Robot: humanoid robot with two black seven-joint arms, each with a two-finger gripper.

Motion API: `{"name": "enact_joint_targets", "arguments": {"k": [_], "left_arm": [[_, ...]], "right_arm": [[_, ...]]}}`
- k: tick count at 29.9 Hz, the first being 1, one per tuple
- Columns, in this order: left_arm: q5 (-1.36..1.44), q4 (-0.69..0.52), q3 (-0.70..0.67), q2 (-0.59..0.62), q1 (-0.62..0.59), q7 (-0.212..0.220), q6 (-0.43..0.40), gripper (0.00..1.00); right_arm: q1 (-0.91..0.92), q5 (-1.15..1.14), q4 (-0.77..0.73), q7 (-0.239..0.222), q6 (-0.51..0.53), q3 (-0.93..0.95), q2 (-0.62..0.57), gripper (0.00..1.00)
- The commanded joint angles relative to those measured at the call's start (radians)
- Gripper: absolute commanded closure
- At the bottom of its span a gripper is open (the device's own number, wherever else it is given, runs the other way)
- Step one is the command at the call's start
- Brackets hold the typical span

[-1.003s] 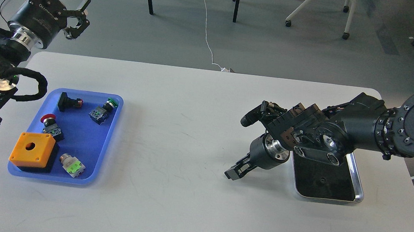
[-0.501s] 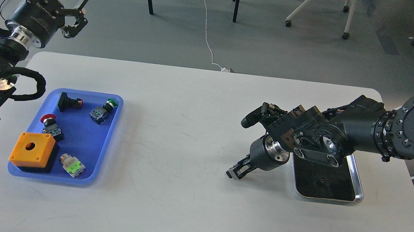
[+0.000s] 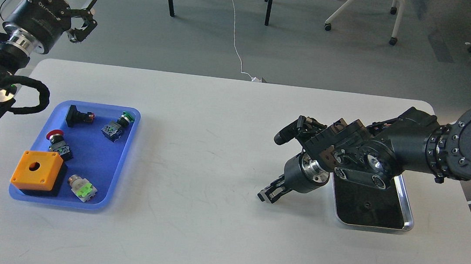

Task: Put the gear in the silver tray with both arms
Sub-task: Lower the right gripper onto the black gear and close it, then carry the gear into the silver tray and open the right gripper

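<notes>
Since a second ago, the left gripper (image 3: 82, 15) has hardly moved, fingers spread apart. The right gripper (image 3: 267, 195) is nearly closed. Nothing lies in the silver tray (image 3: 404, 213); parts sit in the blue tray (image 3: 126, 147).

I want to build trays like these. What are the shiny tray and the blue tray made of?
The shiny silver rectangular tray looks like polished metal: its rim gleams bright and its dark floor reflects like a mirror. The larger blue rectangular tray looks like plastic: solid even colour, soft rounded rim, only a dull sheen. That is a guess from looks alone.
</notes>
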Motion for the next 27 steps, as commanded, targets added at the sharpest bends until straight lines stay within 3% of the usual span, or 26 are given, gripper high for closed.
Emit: {"name": "enact_joint_targets", "arguments": {"k": [1, 9, 21, 27], "left_arm": [[0.000, 0.000, 0.000, 0.002, 0.000, 0.001, 0.000, 0.02], [0.000, 0.000, 0.000, 0.015, 0.000, -0.001, 0.000, 0.02], [0.000, -0.003, 0.000, 0.015, -0.002, 0.001, 0.000, 0.02], [0.002, -0.003, 0.000, 0.016, 0.000, 0.001, 0.002, 0.02]], "right_arm": [[0.022, 0.006, 0.009, 0.001, -0.001, -0.002, 0.000, 0.79], [0.186, 0.003, 0.142, 0.001, 0.000, 0.015, -0.003, 0.79], [0.211, -0.204, 0.193, 0.001, -0.001, -0.002, -0.412, 0.79], [0.117, -0.284, 0.153, 0.001, -0.006, 0.003, -0.531, 0.79]]}}
